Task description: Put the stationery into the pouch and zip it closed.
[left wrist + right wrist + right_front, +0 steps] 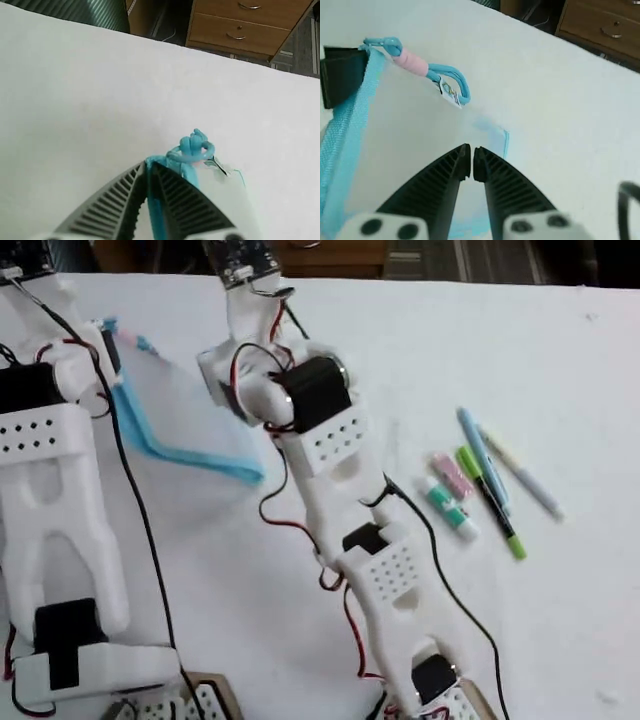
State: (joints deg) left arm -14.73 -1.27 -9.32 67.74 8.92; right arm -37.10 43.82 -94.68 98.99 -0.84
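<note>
The pouch (185, 415) looks light, limp and slick: grip its woven blue edge (347, 130), where the left hand (148, 169) is clamped; right hand (471, 159) closed, hold unconfirmed.

Pouch (182, 420) edge hidden behind left arm (50, 445).

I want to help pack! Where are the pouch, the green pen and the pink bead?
pouch (172, 412), high view, on its see-through side.
green pen (490, 502), high view, on the middle of its barrel.
pink bead (411, 61), right wrist view, on its middle.
</note>
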